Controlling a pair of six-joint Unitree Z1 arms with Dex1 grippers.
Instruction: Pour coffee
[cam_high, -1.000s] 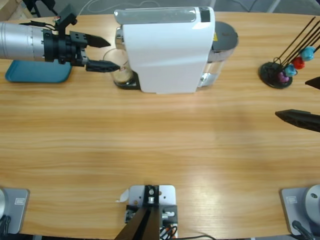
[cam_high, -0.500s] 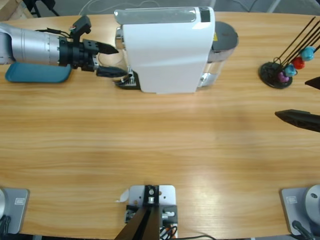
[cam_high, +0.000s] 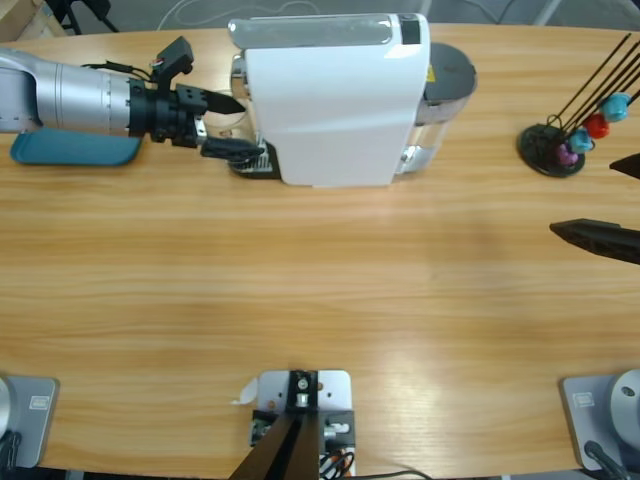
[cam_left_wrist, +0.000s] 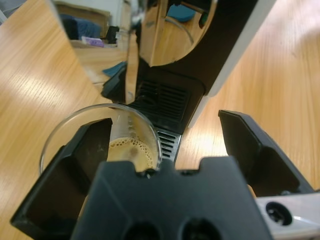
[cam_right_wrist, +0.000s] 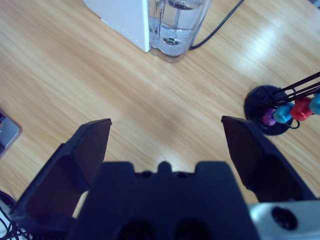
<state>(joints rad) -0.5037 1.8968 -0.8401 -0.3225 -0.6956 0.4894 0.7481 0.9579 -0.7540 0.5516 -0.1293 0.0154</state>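
The left arm (cam_high: 70, 95) is stretched from the far left edge towards the middle, its gripper (cam_high: 232, 125) held with jaws apart. The right gripper (cam_right_wrist: 165, 145) is held wide open at the right edge.
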